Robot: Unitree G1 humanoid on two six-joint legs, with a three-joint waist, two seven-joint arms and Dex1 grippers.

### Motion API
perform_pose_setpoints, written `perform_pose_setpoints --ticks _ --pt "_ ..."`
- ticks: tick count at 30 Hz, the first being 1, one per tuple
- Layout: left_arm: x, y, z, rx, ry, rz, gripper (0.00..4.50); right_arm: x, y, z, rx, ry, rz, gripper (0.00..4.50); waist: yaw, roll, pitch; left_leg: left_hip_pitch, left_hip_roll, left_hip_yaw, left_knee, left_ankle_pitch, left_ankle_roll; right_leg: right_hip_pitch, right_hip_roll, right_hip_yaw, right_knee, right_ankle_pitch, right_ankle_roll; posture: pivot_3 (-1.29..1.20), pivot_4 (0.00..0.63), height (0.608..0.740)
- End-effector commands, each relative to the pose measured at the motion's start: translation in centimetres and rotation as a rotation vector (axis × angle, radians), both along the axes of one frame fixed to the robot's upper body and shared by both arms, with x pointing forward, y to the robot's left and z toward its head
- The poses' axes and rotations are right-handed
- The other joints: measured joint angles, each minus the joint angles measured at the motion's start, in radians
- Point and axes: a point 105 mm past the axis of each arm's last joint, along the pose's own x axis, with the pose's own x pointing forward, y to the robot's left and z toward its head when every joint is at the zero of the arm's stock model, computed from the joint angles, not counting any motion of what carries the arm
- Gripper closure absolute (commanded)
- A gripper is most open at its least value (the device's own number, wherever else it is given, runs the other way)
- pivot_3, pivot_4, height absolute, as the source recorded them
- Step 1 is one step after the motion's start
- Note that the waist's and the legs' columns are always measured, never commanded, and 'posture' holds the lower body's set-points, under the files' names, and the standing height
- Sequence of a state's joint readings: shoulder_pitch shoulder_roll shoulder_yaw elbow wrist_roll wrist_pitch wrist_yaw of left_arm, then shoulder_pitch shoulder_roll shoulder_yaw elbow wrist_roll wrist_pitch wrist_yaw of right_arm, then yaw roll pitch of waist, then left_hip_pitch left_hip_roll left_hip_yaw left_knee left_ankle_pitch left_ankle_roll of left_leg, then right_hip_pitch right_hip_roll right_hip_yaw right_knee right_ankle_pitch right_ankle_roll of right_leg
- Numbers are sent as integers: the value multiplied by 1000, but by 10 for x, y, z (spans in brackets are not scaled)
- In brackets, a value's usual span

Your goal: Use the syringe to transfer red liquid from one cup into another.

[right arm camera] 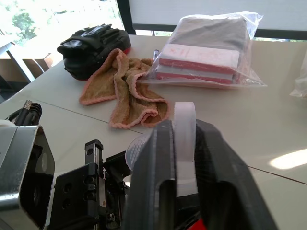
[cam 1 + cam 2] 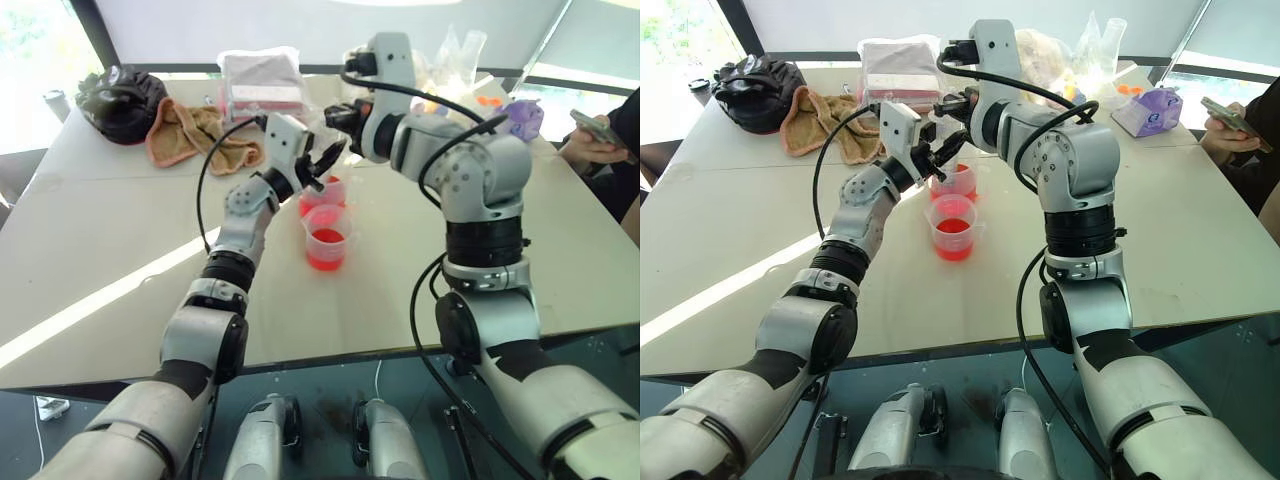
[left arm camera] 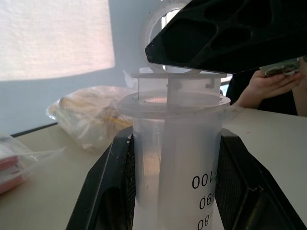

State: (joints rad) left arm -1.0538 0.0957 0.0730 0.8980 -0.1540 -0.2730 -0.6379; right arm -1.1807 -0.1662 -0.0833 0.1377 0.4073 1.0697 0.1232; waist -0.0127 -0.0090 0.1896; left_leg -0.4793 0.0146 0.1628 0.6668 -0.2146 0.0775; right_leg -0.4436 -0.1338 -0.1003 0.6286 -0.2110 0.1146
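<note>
The syringe (image 3: 177, 158), clear with printed numbers, stands upright between the fingers of my left gripper (image 2: 322, 165), which is shut on its barrel. My right gripper (image 1: 184, 125) reaches in from above and is shut on the white plunger top (image 1: 184, 143). Both grippers hang over the far cup (image 2: 322, 193), which holds red liquid (image 2: 954, 185). The near cup (image 2: 328, 240) stands just in front of it, also with red liquid. The syringe's tip is hidden behind my left gripper.
A tan towel (image 2: 195, 135) and a black bag (image 2: 120, 100) lie at the back left. A plastic bag of packets (image 2: 262, 82) sits behind the cups. A purple box (image 2: 1150, 110) and a person's hand with a phone (image 2: 1225, 120) are at the right.
</note>
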Motion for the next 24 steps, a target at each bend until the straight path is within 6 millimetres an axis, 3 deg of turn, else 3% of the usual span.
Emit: perform_pose_setpoints --ticks 1,7,24 --pt "-5 -6 8 -1 -44 -24 2970 -6 3 21 17 -72 7 4477 0 0 0 0 0 0 0 0 0 0 0 0 0 0 0 0 150 740" --pt "-6 -7 7 0 -43 -28 2970 -7 5 23 13 -79 29 4477 0 0 0 0 0 0 0 0 0 0 0 0 0 0 0 0 150 740" --pt "-9 -11 -5 10 -11 -53 2970 -10 -11 71 23 -226 9 4477 -5 0 0 0 0 0 0 0 0 -1 0 0 0 0 0 0 150 740"
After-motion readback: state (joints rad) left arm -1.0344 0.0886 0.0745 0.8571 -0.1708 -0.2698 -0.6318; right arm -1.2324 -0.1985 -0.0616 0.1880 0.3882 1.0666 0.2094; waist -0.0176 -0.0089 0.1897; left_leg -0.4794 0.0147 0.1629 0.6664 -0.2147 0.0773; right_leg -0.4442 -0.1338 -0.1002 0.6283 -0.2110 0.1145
